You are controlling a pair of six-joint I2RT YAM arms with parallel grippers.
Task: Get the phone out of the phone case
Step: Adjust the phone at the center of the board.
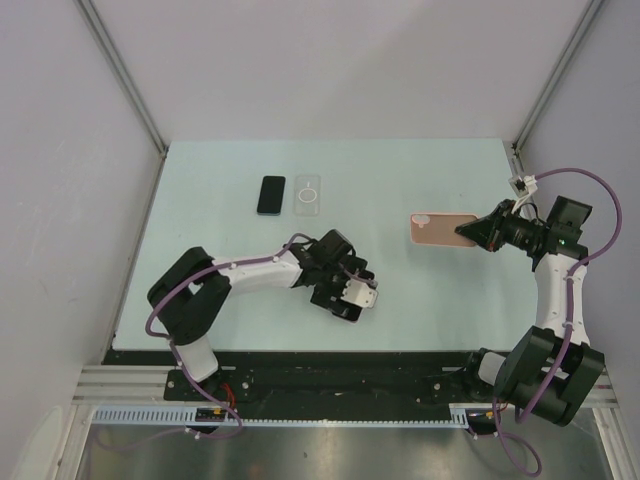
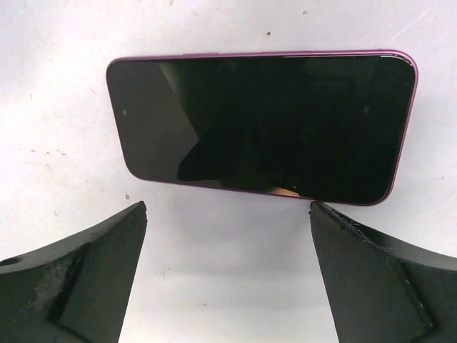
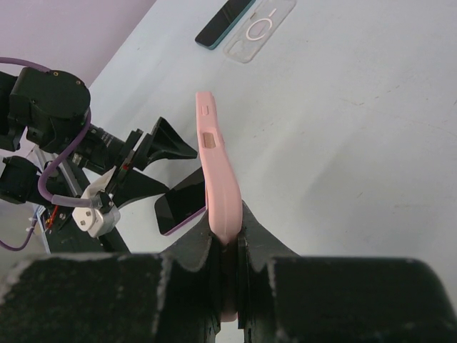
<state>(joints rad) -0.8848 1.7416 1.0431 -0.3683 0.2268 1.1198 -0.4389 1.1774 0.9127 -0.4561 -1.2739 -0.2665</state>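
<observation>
The phone (image 2: 264, 121), dark-screened with a purple rim, lies flat and bare on the table just ahead of my left gripper (image 2: 228, 207). That gripper is wide open with nothing between its black fingers. The pink phone case (image 3: 214, 164) is held up off the table, edge-on, with my right gripper (image 3: 228, 239) shut on its near end. Below and left of the case, the phone (image 3: 178, 211) shows on the table. From above, the pink case (image 1: 435, 229) hangs at the right gripper (image 1: 470, 232) away from the phone; the left gripper (image 1: 362, 292) sits mid-table.
A second dark phone (image 1: 270, 195) and a clear case (image 1: 308, 193) with a ring mark lie side by side at the back of the table. Grey walls and metal frame posts (image 1: 125, 80) enclose the table on three sides.
</observation>
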